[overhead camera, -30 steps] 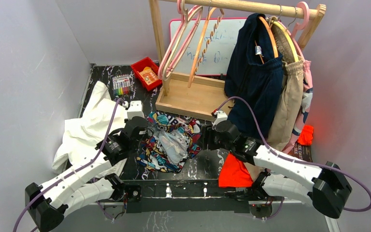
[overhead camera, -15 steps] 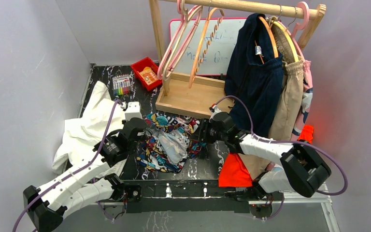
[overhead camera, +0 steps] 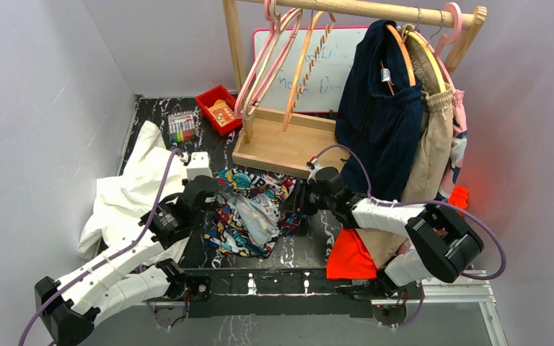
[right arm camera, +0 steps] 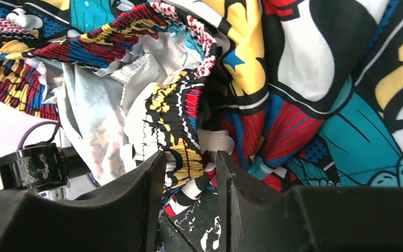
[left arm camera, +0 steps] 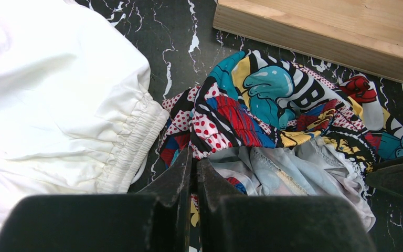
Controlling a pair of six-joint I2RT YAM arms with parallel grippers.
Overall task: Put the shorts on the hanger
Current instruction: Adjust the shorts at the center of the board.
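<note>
Top external view: the shorts (overhead camera: 252, 209) lie crumpled on the table (overhead camera: 306, 249) at centre frame, just below the wooden tray (overhead camera: 281, 144). The hanger (overhead camera: 304, 61) hangs from the rail (overhead camera: 368, 9) at upper centre. The left fingers (left arm camera: 181, 181) are together, tips at the hem; whether cloth is pinched cannot be told. The right fingers (right arm camera: 144, 202) stand apart, straddling a gathered waistband fold. The fabric looks light, limp and likely slick, so expect sagging. Grip the elastic waistband, the firmest edge.
</note>
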